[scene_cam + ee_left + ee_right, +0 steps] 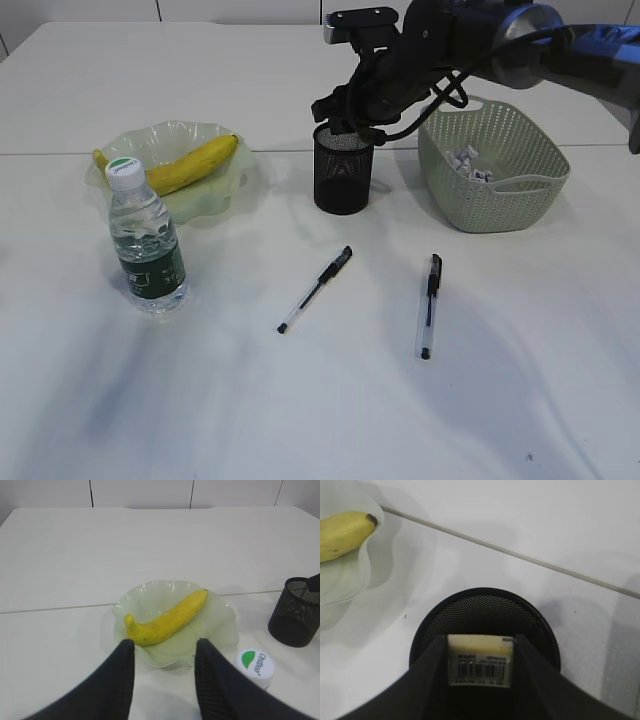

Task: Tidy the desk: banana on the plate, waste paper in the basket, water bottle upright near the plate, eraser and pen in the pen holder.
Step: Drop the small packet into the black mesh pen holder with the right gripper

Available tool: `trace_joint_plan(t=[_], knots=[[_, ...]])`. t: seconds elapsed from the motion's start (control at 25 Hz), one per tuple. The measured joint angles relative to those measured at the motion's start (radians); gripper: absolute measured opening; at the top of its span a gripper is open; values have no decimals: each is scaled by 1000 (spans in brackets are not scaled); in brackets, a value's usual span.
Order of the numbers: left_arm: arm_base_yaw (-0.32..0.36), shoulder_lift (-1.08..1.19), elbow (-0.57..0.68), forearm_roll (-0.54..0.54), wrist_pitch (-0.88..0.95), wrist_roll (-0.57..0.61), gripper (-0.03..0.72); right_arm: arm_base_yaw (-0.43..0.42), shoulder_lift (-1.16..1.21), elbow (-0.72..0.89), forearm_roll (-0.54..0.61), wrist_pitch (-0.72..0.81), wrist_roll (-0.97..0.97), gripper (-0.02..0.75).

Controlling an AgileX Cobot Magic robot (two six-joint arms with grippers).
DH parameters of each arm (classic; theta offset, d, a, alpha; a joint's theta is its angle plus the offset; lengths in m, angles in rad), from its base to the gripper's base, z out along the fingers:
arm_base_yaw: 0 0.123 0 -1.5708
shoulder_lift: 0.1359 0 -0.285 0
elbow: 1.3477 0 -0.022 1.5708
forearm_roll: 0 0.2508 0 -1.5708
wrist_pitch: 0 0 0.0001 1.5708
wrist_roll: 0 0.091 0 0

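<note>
The yellow banana (195,163) (167,620) lies in the pale green ruffled plate (215,205) (220,625). In front of the plate the water bottle (147,245) stands upright, its white cap (255,663) showing in the left wrist view. My right gripper (345,125) (480,639) is shut on the eraser (480,661), directly above the mouth of the black mesh pen holder (342,175) (485,612). Two pens (315,290) (429,305) lie on the table in front of the holder. Waste paper (470,163) sits in the green basket (500,205). My left gripper (165,642) hangs open and empty well in front of the plate; the exterior view does not show it.
The pen holder (295,615) stands between the plate and the basket, close to both. A seam line crosses the white table behind the plate. My right arm reaches in from the upper right, over the basket.
</note>
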Motion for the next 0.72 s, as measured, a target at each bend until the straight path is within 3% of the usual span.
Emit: trace_joint_plan(t=[0.72], knots=[[0,0,0,0,0,0,276,0,0,0,30,0,0,274]])
